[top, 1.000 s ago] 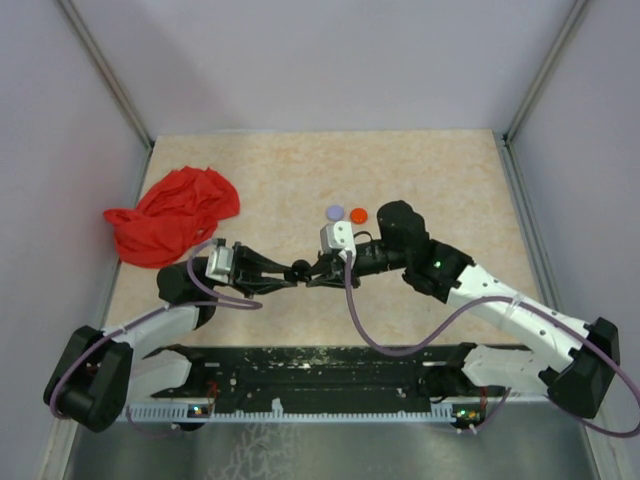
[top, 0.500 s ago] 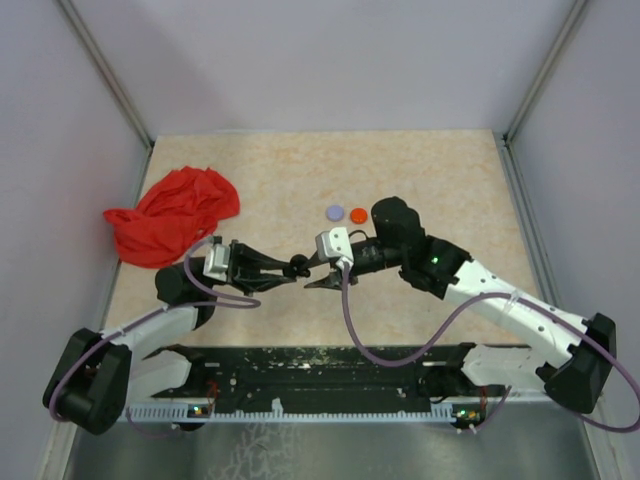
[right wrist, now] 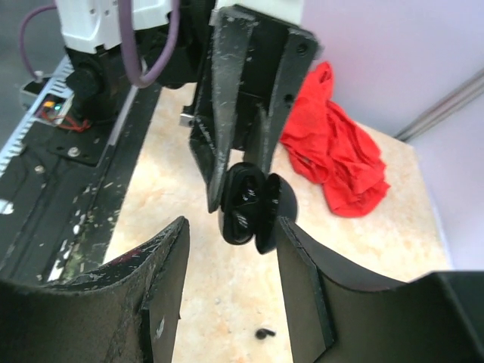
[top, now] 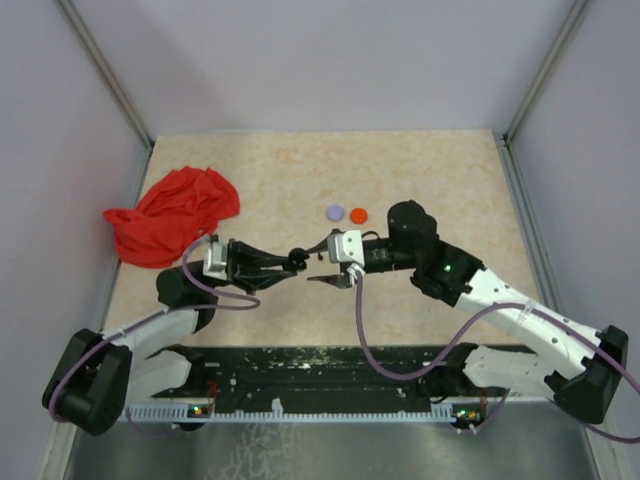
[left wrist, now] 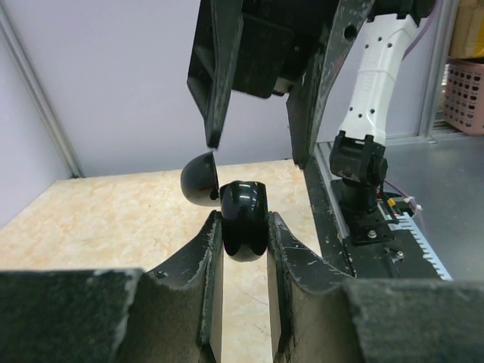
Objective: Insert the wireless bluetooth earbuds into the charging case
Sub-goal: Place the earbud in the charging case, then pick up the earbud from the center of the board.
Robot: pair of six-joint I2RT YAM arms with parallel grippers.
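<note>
Top view, hold: the left gripper (top: 291, 262) is clamped on the black charging case (top: 298, 259) and carries it above the table (top: 420, 170) near the middle. This probably offers the case's open side to the other arm.
Top view, other arm: the right gripper (top: 319, 265) faces the case from the right with its jaws spread and nothing between them. Its tips are just beside the case.
Top view, bystanders: a purple disc (top: 335, 212) and an orange disc (top: 358, 214) lie farther back, and a red cloth (top: 175, 215) lies far left. None of them looks to be part of the job.
Left wrist view, hold: the two fingers pinch the case body from both sides. The lid (left wrist: 200, 180) is swung open to the left, leaving the cavity reachable.
Left wrist view, relation: the right gripper's fingers hang above and just beyond the case. One tip is very near the lid's edge, but I cannot tell if they touch.
Right wrist view, gripper: it is wide and empty, with the case straight ahead beyond its fingers and apart from them.
Right wrist view, task's thing: one small dark bit, by its look an earbud (right wrist: 263, 333), lies on the table below the case and near this gripper. The case's inside is too dark to show whether another earbud is seated there.
</note>
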